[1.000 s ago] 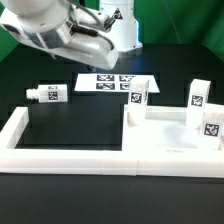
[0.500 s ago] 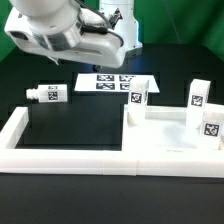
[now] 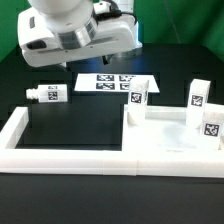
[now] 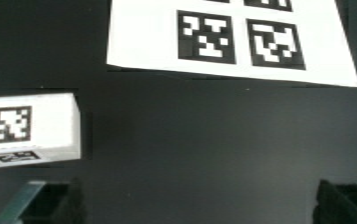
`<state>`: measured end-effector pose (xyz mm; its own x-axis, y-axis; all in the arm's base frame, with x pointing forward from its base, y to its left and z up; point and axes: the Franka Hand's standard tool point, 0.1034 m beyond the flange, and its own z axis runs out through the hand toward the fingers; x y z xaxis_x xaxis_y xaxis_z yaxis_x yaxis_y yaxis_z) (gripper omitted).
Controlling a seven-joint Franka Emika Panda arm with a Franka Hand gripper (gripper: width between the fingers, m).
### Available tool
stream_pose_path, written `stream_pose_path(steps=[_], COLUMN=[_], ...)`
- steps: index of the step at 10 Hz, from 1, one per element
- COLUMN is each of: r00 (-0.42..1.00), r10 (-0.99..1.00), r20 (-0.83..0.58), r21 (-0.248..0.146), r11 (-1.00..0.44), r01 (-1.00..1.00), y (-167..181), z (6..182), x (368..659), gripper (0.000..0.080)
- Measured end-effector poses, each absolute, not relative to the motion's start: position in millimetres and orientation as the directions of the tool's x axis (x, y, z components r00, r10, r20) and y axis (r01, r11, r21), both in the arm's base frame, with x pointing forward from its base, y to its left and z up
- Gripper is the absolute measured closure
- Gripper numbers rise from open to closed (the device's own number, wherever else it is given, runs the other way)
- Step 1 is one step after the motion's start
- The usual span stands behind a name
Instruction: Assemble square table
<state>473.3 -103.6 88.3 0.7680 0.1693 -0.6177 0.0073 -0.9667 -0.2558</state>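
Three legs (image 3: 137, 97) seemed to stand on the tabletop (image 3: 168, 138), at four o'clock from the marker board (image 3: 112, 82) in the exterior view; the fourth leg (image 3: 48, 94) lay loose on the table (image 3: 90, 125) at nine o'clock, not yet fitted. My gripper (image 4: 193, 203) hung wide open, empty, touching nothing.

Marker board (image 3: 115, 84) lies flat on the black table (image 3: 90, 125), far side, about centre, four tags printed on it. Part of it shows in the wrist view too (image 4: 148, 45). Long low white border wall (image 3: 70, 160) runs along the near side and turns toward the far side at the exterior view's left.
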Motion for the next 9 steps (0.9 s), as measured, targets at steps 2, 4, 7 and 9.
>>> stream_pose_path(steps=[2, 4, 7, 9], r00=[0.762, 0.675, 0.585, 0.591], r10=[0.326, 0.615, 0.722, 0.716], r20=[-0.56, -0.409, -0.369, -0.372], r21=[-0.341, -0.43, -0.339, -0.345], r11=[-0.928, -0.782, -0.691, -0.698], r01=[0.147, 0.452, 0.638, 0.628], y=[-108, -116, -114, -116], z=[85.2, 76.2, 72.3, 72.2], x=[474, 469, 487, 484], gripper=[0.015, 0.015, 0.015, 0.015])
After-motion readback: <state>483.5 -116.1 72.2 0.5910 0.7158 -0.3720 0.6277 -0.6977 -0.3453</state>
